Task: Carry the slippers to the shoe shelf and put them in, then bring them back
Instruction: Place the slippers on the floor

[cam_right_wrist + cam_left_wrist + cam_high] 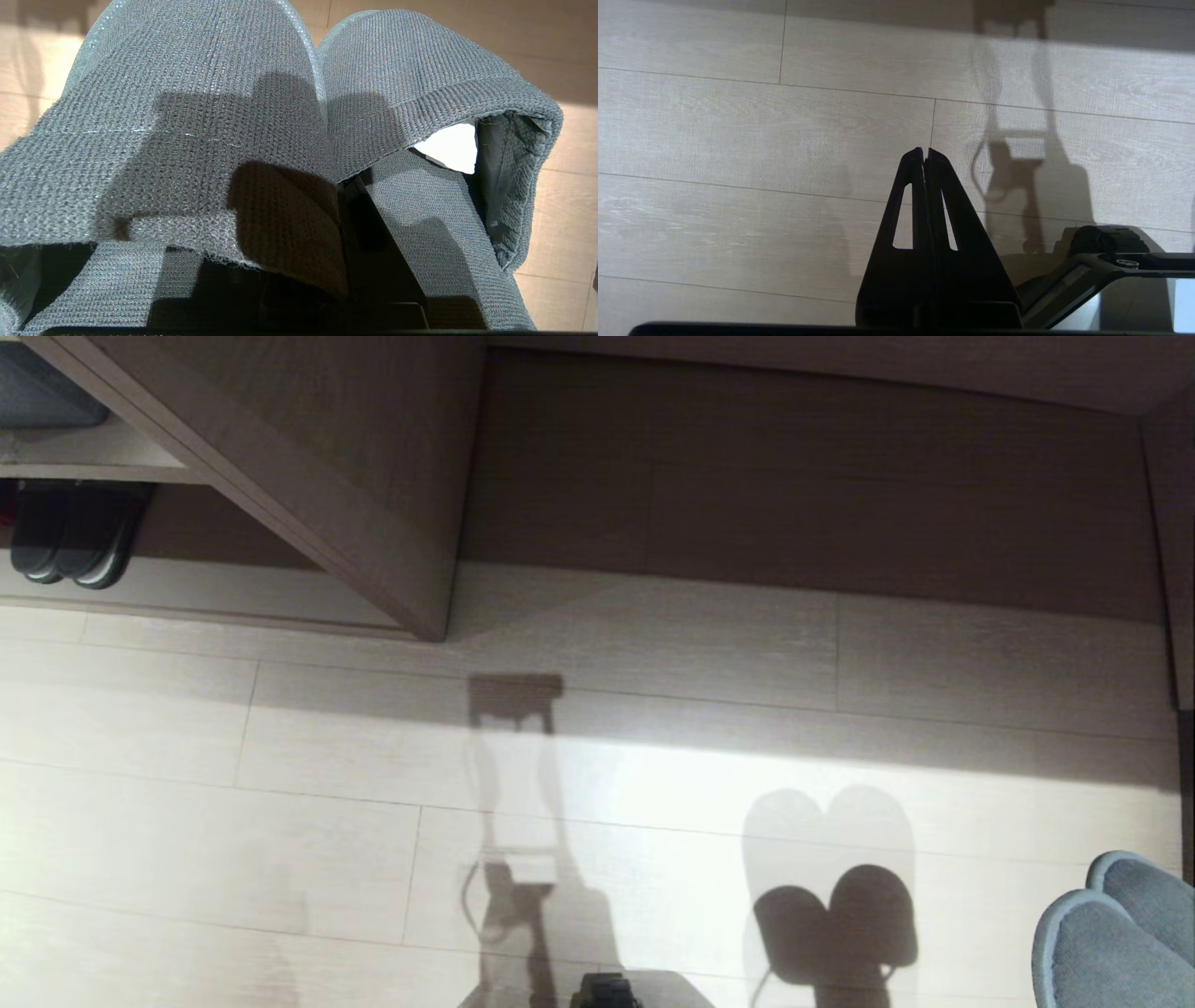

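1. While the right gripper [355,196] sat clamped on the slippers [196,107], both grey-blue toes filled the right wrist view, one finger [373,242] showing dark between the two uppers. The grip looked to be on soft fabric only, so my judgement was that slow carrying would suit it; a jolt might let one slipper slide free.
2. At lower right of the head view, the slippers [1111,943] hung above the floor [327,859], their shadow on the boards just left of them.
3. At centre of the left wrist view, the left gripper [924,154] pointed at the floor [738,140], jaws together, nothing held. It seemed parked and best left so.
4. Farther off, at upper left of the head view, the shoe shelf [308,513] showed a slanting divider and a black pair of slippers [70,537] in one bay.
5. Judged ahead: approach squarely, choose a bay apart from the black pair, lower the toes in before loosening.
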Tool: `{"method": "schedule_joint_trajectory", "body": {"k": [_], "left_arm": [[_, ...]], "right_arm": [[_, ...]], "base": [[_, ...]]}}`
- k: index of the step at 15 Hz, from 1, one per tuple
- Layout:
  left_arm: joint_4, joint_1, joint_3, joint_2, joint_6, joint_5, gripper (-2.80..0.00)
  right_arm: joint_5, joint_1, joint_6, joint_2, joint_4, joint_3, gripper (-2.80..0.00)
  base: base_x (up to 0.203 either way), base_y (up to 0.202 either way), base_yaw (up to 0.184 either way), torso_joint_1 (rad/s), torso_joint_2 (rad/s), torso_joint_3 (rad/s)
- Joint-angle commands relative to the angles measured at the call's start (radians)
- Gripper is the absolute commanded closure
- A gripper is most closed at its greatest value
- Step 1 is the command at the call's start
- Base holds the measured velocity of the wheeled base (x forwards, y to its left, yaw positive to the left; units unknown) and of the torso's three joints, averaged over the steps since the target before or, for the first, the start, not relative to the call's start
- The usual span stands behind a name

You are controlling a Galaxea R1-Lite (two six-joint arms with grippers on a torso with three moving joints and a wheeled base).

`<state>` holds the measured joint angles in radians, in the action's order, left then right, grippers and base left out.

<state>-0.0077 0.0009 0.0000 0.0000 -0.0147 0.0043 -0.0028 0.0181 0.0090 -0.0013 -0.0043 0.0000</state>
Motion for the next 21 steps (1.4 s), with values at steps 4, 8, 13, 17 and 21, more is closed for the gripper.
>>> {"method": "schedule_joint_trajectory", "body": {"k": [4,8,13,17,21], "left_arm": [[0.0,-0.001,0.0,0.0,-0.001,0.0,0.0],[0.0,0.001,0.0,0.0,-0.001,0.0,0.0],[0.0,0.001,0.0,0.0,-0.001,0.0,0.0],[0.0,-0.001,0.0,0.0,-0.001,0.0,0.0],[0.0,0.001,0.0,0.0,-0.001,-0.001,0.0]], "right_arm": [[0.0,0.0,0.0,0.001,0.0,0.002,0.0],[0.0,0.0,-0.001,0.001,0.0,0.002,0.0],[0.0,0.0,0.0,0.001,0.0,0.0,0.0],[0.0,0.0,0.0,0.001,0.0,0.0,0.0],[0.0,0.0,0.0,0.001,0.0,0.0,0.0]], "base": [[0.0,0.0,0.0,0.003,0.0,-0.2],[0.0,0.0,0.0,0.003,0.0,-0.196],[0.0,0.0,0.0,0.0,0.0,-0.199],[0.0,0.0,0.0,0.0,0.0,-0.199],[0.0,0.0,0.0,0.001,0.0,-0.194]]}}
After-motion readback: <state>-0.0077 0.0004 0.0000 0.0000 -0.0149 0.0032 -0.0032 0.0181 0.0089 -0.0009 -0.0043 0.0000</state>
